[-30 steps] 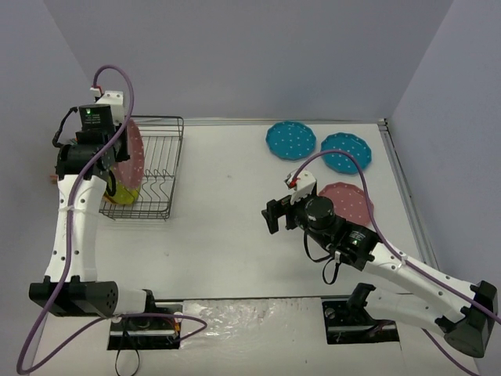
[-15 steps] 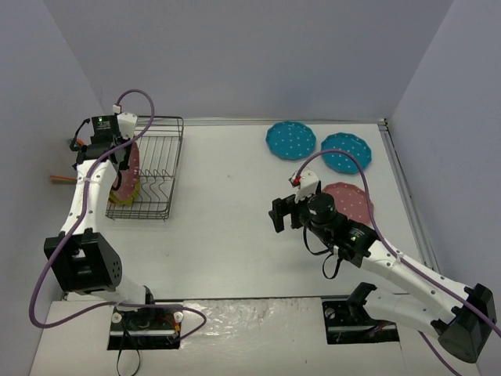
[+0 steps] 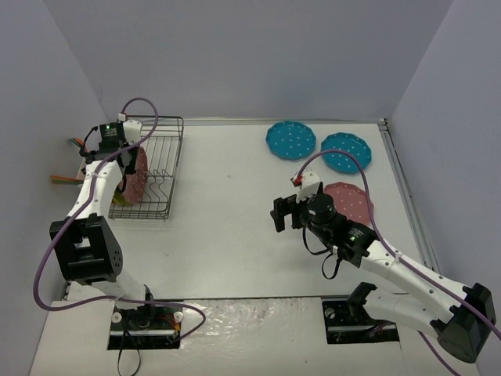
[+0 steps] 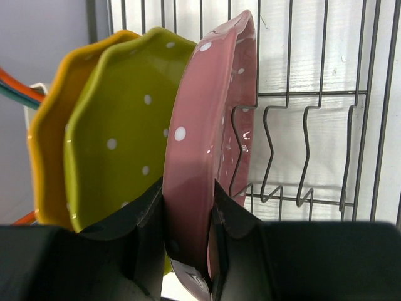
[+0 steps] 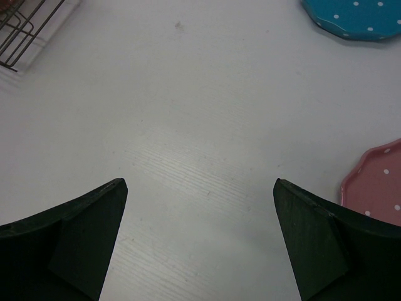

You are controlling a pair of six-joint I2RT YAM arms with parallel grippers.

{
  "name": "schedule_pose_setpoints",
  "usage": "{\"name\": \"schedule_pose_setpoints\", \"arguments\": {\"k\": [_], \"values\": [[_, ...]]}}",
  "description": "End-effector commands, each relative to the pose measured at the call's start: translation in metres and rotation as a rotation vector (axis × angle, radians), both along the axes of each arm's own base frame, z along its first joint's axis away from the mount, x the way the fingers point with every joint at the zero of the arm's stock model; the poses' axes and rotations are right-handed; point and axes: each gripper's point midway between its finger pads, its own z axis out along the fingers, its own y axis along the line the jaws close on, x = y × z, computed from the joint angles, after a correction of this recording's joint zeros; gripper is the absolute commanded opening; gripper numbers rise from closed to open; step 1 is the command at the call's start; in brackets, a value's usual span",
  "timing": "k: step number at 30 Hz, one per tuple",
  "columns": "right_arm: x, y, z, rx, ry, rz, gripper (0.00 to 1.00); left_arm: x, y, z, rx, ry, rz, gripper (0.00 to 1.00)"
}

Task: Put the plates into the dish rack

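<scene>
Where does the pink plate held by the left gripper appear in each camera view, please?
Top external: far left, the pink plate is on edge in the dish rack.
Left wrist: centre, clamped in the left gripper.
Right wrist: not in it; the second pink plate lies flat at the right edge.
Shared landmark: the dish rack's wires.

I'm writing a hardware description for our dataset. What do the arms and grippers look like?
The left arm and right arm have white links, black joints and a purple cable each. The left gripper and right gripper have black fingers.
</scene>
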Motion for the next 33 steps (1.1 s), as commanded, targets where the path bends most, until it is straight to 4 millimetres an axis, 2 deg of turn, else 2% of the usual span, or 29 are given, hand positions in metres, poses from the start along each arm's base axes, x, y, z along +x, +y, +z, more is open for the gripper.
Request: {"name": "schedule_pose_setpoints", "arguments": {"k": [1,6,12,15,18,19,20,25,27,31,33], "values": [[0.019,-0.019,-0.004,0.022,0.011,-0.153,1.0,0.023,0.019,0.054,0.075,-0.196,0.046,0.2],[0.028,-0.04,-0.02,0.024,0.067,-0.264,0.99,0.021,0.022,0.059,0.085,-0.212,0.063,0.41],[0.035,-0.064,-0.04,0.001,0.141,-0.379,0.99,0.016,0.022,0.07,0.084,-0.24,0.079,0.55],[0.037,-0.081,-0.051,-0.029,0.183,-0.457,0.99,0.012,0.017,0.087,0.059,-0.287,0.084,0.59],[0.04,-0.091,-0.065,-0.041,0.228,-0.497,0.98,0.003,0.007,0.113,-0.039,-0.361,0.124,0.64],[0.041,-0.094,-0.07,-0.049,0.246,-0.51,0.98,0.0,0.004,0.114,-0.063,-0.355,0.132,0.67],[0.041,-0.096,-0.075,-0.056,0.262,-0.52,0.98,-0.004,-0.001,0.125,-0.106,-0.382,0.147,0.7],[0.042,-0.103,-0.101,-0.077,0.336,-0.578,0.97,-0.028,-0.018,0.143,-0.239,-0.433,0.198,0.81],[0.044,-0.106,-0.113,-0.087,0.364,-0.602,0.97,-0.038,-0.022,0.148,-0.278,-0.445,0.22,0.86],[0.044,-0.102,-0.129,-0.098,0.411,-0.578,0.95,-0.053,-0.03,0.144,-0.321,-0.41,0.227,0.97],[0.041,-0.102,-0.138,-0.114,0.435,-0.576,0.95,-0.06,-0.03,0.154,-0.338,-0.465,0.242,0.97]]}}
